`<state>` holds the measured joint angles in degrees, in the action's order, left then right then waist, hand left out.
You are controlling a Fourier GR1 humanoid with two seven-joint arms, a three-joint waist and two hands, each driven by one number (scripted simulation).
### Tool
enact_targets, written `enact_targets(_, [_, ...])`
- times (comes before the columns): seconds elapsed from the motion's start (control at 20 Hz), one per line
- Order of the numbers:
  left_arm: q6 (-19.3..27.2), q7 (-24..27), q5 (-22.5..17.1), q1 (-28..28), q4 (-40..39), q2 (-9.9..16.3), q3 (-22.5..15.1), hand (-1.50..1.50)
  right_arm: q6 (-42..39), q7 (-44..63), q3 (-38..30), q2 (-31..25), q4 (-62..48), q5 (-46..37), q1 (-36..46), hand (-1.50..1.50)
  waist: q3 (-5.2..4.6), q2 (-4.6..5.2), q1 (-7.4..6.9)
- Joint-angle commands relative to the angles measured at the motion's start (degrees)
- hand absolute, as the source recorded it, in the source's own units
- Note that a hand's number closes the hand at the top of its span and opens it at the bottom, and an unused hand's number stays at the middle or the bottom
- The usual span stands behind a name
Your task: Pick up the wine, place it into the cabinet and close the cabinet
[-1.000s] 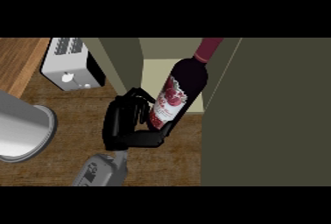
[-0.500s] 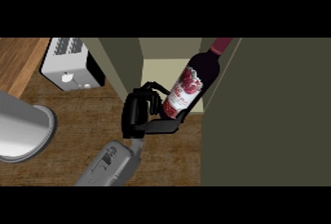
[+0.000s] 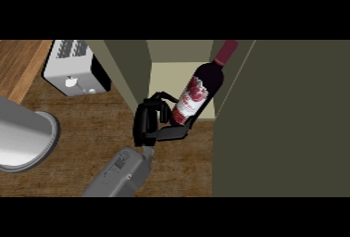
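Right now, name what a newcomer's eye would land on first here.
First the wine bottle, dark with a red label, tilted at the mouth of the open cabinet in the middle of the view. A black hand curls round its lower end from the left. A white toaster sits at upper left on the wooden counter.

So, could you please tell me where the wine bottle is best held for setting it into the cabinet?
Around the lower body by the label, from its left, as the hand does now: the wine bottle leans neck-first into the cabinet, leaving its base end reachable.
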<state>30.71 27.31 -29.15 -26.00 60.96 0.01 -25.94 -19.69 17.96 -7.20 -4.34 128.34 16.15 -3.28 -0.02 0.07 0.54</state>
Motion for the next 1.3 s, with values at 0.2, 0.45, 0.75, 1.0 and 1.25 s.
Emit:
enact_targets(0.2, [-1.89, 10.54, -9.30, -0.80, -11.94, -0.01, -2.38, 1.50, -1.20, -1.32, -0.25, -0.02, -0.80, 0.52, -1.10, -1.50, 0.00, 0.09, 0.36])
enact_targets(0.45, [-9.33, 13.18, -12.91, -2.34, -15.69, -0.01, 2.12, 1.50, 2.31, 5.10, -0.36, -0.68, 2.51, 2.65, 1.81, -1.50, -0.02, 0.08, 0.24])
enact_targets(0.75, [-9.27, 16.42, -21.48, -6.64, -20.43, -0.01, -2.91, 1.50, 2.02, 4.12, 1.99, 0.26, 2.34, 0.15, 1.20, -1.50, -0.03, 0.13, 0.56])
enact_targets(1.0, [-8.79, 9.81, -17.56, -9.96, -19.47, -0.01, 0.54, 1.50, -1.14, -1.03, 0.07, 0.96, 1.78, 0.81, -4.23, -1.50, 0.02, -0.04, 0.12])
enact_targets(1.25, [-14.41, 13.30, -23.79, -17.05, -31.18, -0.01, 0.40, 1.50, -2.04, 1.93, -1.83, -1.63, 2.60, 5.09, -3.16, -1.50, -0.02, 0.26, 1.23])
